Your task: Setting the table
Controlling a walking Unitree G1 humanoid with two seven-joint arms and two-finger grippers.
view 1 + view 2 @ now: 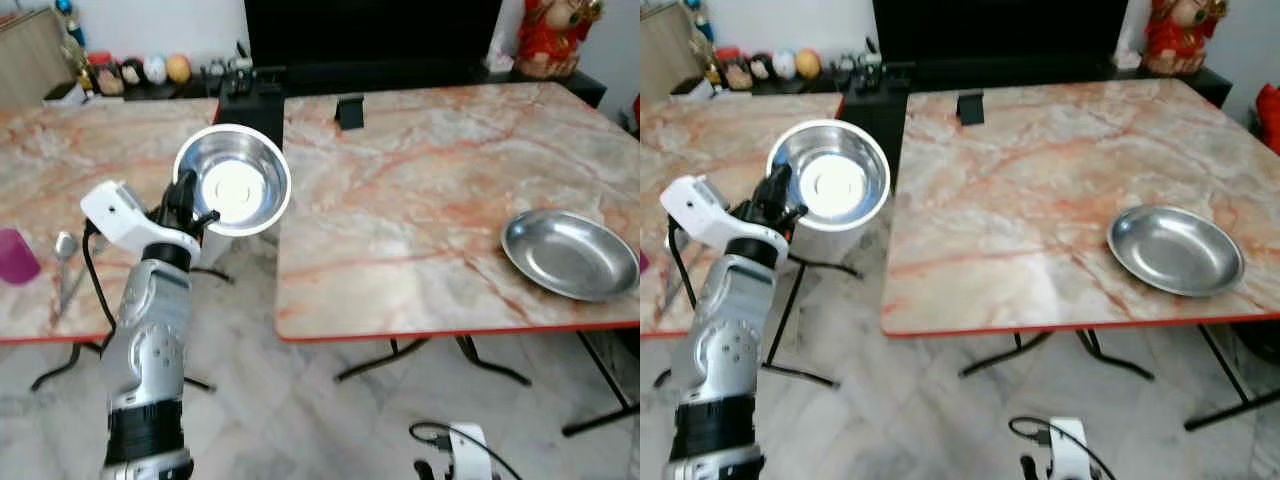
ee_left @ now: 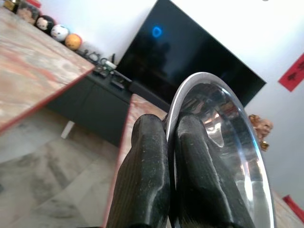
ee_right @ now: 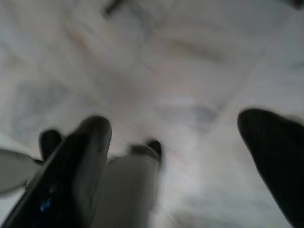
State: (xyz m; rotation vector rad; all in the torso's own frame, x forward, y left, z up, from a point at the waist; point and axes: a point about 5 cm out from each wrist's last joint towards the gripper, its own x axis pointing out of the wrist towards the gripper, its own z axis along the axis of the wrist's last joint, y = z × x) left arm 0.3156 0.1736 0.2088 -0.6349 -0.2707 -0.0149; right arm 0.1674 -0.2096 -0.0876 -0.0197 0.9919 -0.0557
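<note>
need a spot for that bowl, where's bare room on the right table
Most of the right table is bare: the whole stretch from its left edge across to the steel plate, bordered at the back by a small black stand. The left gripper holds the bowl over the gap. The left table's near corner holds a spoon and a pink cup.

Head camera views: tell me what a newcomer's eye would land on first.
The shiny round steel bowl, pinched at its rim by the left gripper, is held in the air over the gap between two marble-patterned tables. A shallow round steel plate lies near the middle of the right table's front edge.
</note>
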